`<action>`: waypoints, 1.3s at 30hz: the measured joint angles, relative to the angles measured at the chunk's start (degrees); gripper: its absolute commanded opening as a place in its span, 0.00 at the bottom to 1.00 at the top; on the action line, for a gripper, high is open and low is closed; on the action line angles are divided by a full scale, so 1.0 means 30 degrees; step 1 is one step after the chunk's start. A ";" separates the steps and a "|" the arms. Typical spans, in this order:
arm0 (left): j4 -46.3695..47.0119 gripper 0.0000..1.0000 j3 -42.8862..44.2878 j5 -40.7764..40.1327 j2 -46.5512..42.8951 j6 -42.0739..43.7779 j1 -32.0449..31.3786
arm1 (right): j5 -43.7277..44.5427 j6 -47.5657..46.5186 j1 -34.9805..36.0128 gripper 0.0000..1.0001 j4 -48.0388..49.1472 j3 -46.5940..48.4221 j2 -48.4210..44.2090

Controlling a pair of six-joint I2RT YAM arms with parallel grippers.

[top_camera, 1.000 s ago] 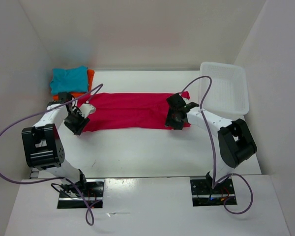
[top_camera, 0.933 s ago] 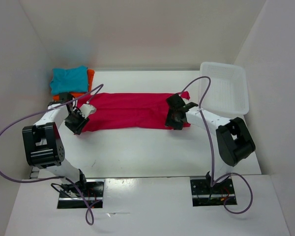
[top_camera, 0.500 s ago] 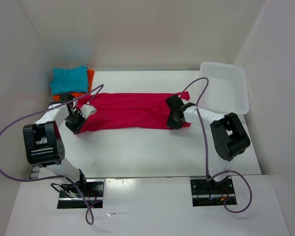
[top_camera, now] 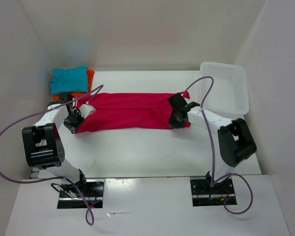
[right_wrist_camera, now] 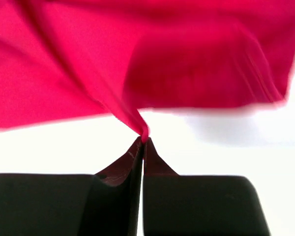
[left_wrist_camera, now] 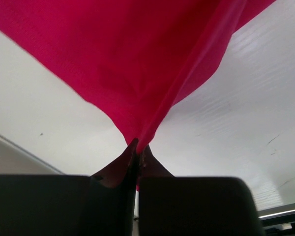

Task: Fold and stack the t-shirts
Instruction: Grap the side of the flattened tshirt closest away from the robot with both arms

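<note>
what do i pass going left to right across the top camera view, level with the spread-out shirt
left gripper, shut on the shirt's left end → pink-red t-shirt → right gripper, shut on its right end → white mesh basket

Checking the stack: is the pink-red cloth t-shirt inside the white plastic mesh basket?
No, the pink-red cloth t-shirt lies on the table, beside the white plastic mesh basket.
</note>
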 measured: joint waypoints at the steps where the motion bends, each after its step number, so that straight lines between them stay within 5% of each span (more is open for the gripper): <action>1: -0.0022 0.00 0.0000 -0.0233 -0.0138 0.0066 0.0000 | -0.0022 0.0153 0.0000 0.00 -0.0510 -0.0073 -0.0758; 11: -0.0306 0.00 -0.0015 -0.1851 -0.0911 0.1115 -0.0029 | -0.2506 0.4262 0.0131 0.00 -0.5486 -0.3912 -1.4018; 20: 0.0102 0.00 -0.1596 -0.3075 -0.1202 0.1705 -0.0510 | -0.3701 0.6645 0.0342 0.00 -0.8014 -0.5756 -1.6291; 25: 0.0342 0.00 -0.0962 -0.3264 -0.0911 0.1829 -0.0517 | -0.3759 0.5464 -0.1144 0.00 -0.7847 -0.5115 -1.4761; 33: 0.1107 0.00 0.2506 -0.3096 0.1814 0.0386 -0.0517 | -0.4007 0.0976 -0.5384 0.00 -0.4182 -0.0823 -0.7344; 39: 0.1464 0.01 0.4313 -0.3002 0.3657 -0.0867 -0.0517 | -0.4306 -0.1690 -0.6375 0.00 -0.1858 0.2419 -0.2477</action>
